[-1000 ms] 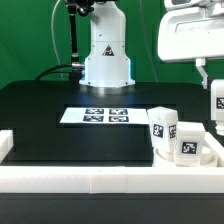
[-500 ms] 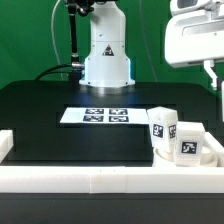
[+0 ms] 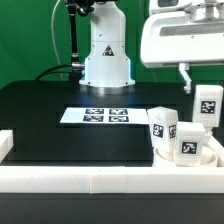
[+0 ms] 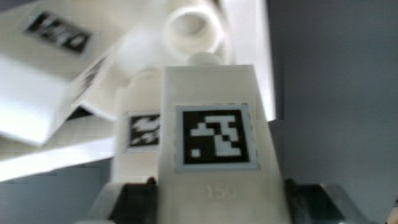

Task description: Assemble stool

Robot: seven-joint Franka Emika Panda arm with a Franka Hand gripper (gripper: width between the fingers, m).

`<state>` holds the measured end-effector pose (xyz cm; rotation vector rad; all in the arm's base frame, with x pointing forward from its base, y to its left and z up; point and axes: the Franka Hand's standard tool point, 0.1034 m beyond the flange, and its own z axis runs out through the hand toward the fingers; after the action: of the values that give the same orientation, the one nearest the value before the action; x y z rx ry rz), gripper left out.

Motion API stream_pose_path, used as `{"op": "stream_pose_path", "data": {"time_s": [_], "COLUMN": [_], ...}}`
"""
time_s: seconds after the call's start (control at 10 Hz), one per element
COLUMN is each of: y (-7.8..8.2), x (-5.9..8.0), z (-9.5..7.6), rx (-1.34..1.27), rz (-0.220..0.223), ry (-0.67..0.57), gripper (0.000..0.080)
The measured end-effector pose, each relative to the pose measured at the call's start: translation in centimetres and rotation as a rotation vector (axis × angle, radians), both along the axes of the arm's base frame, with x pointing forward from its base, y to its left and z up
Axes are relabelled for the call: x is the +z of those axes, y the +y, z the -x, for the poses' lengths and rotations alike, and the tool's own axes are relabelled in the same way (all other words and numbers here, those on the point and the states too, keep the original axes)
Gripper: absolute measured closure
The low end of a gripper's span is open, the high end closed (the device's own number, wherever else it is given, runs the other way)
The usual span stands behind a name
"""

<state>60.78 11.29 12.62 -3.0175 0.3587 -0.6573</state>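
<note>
The round white seat (image 3: 196, 158) lies at the exterior view's right, against the front rail. Two tagged white legs stand up from it: one at its near side (image 3: 186, 143) and one behind it (image 3: 162, 125). My gripper (image 3: 197, 84) is shut on the third tagged leg (image 3: 206, 106) and holds it in the air above the seat's right side. In the wrist view this leg (image 4: 214, 130) fills the middle between my fingers (image 4: 134, 203), with the seat (image 4: 192, 30) and another leg (image 4: 54, 70) beyond it.
The marker board (image 3: 103, 116) lies flat on the black table (image 3: 60, 130) in front of the robot base (image 3: 106, 60). A long white border rail (image 3: 100, 179) runs along the front, with a short one at the exterior view's left (image 3: 5, 145).
My gripper has moved toward the exterior view's left and come further into view, carrying the third leg from the right edge to above the seat.
</note>
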Motion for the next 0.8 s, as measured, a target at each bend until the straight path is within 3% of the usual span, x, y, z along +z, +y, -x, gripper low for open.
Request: {"op": "stream_pose_path", "data": {"time_s": [0.8], "y": [1.5], "x": [-1.7], "z": [0.8], "rx": [0.035], "rz": [0.017], "ry": [0.023], "gripper": [0.0462]}}
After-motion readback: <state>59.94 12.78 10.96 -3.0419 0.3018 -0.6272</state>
